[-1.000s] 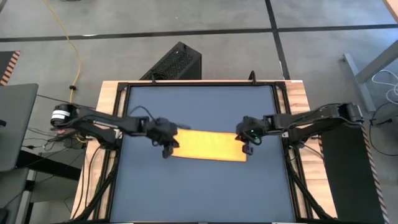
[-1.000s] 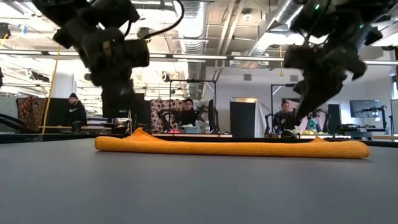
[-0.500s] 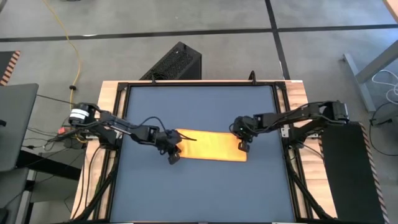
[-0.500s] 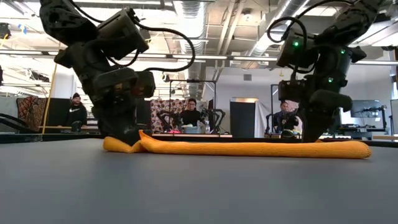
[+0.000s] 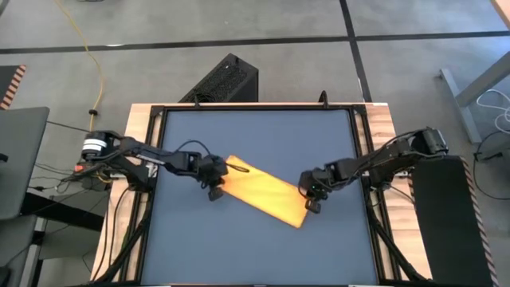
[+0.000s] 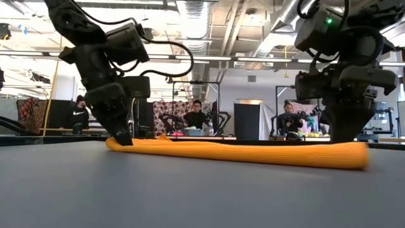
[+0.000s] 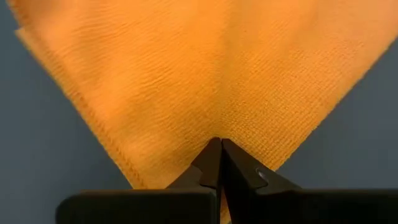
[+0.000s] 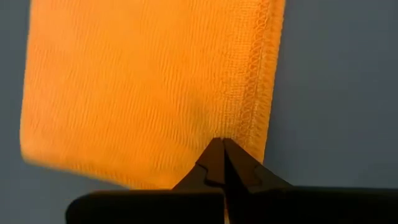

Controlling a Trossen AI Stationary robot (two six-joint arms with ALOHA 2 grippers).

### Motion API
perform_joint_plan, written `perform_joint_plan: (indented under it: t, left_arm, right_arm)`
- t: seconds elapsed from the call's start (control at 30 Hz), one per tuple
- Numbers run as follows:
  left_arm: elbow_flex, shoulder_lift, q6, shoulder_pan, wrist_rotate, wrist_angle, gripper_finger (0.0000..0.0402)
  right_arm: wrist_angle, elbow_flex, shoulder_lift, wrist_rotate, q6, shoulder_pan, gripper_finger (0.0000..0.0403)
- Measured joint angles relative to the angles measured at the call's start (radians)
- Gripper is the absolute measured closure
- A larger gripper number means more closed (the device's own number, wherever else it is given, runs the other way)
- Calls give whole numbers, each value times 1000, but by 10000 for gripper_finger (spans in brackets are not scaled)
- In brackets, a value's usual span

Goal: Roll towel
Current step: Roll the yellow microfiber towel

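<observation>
The towel [image 5: 263, 194] is laid flat mid-table, slanting from 10 to 4 o'clock. Its 10 o'clock end is pinched by the left gripper [image 5: 214, 191]. Its 4 o'clock end is pinched by the right gripper [image 5: 311, 204].

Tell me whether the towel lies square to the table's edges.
No: in the high view the towel lies slanted across the table.

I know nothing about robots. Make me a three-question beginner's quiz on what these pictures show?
1. True or false: the towel lies square to the table edges.
2. Which grippers are shut on the towel? A) left only B) right only C) both
3. Fill in: the towel's colour is ____.

Key
1. False; it lies slanted.
2. C; the left gripper and the right gripper each pinch an end.
3. Orange.
</observation>
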Motion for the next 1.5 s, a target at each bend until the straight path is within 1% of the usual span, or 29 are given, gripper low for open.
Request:
perform_joint_plan:
  t: [0.13, 0.3, 0.43, 0.5, 0.6, 0.63, 0.67, 0.7, 0.77, 0.8, 0.83, 0.9, 0.97, 1.07, 1.13, 1.2, 1.23, 1.3, 1.4, 1.5]
  left_arm:
    - [0, -9, 128, 105, -6, -12, 401]
    - [62, -7, 276, 232, -74, -53, 401]
    - [171, -29, 411, 302, -69, -85, 401]
    - [227, -38, 462, 329, -79, -148, 401]
    - [322, -39, 498, 353, -98, -199, 401]
    - [348, -43, 486, 357, -82, -210, 401]
    - [368, -47, 463, 360, -43, -214, 401]
    - [382, -49, 435, 353, 18, -208, 401]
    - [390, -46, 364, 323, 140, -174, 401]
    - [389, -46, 335, 295, 186, -170, 401]
    - [382, -46, 308, 262, 207, -158, 401]
    - [347, -41, 262, 184, 201, -112, 401]
    - [282, -39, 197, 98, 157, -49, 401]
    - [164, -38, 34, -24, 54, 205, 401]
    - [97, -38, -86, -92, -46, 364, 401]
    - [54, -26, -207, -151, -169, 481, 401]
    - [47, -15, -264, -176, -224, 510, 401]
    - [44, 19, -361, -227, -313, 504, 401]
    - [76, 118, -484, -289, -382, 508, 401]
    - [130, 237, -573, -321, -419, 508, 401]
  right_arm:
    - [32, 0, 0, 1, -7, 15, 388]
    - [64, 12, -6, 3, -120, -5, 387]
    - [70, 72, -36, 7, -268, -50, 387]
    - [75, 106, -47, 7, -353, -75, 386]
    - [97, 133, -50, 8, -465, -120, 386]
    - [114, 133, -45, 8, -479, -137, 386]
    - [136, 128, -40, 8, -494, -157, 386]
    - [147, 121, -28, 8, -506, -177, 386]
    - [146, 113, -5, 8, -519, -213, 386]
    - [144, 113, 9, 7, -520, -231, 386]
    - [145, 113, 21, 1, -520, -245, 386]
    - [151, 113, 43, -34, -529, -262, 386]
    - [152, 113, 72, -62, -556, -260, 386]
    - [150, 113, 121, -67, -598, -250, 386]
    - [150, 113, 152, -69, -607, -243, 386]
    - [154, 113, 184, -74, -612, -233, 386]
    - [155, 116, 192, -76, -615, -228, 386]
    - [161, 116, 209, -79, -630, -214, 386]
    - [167, 116, 226, -79, -637, -194, 386]
    - [164, 116, 230, -75, -633, -176, 386]
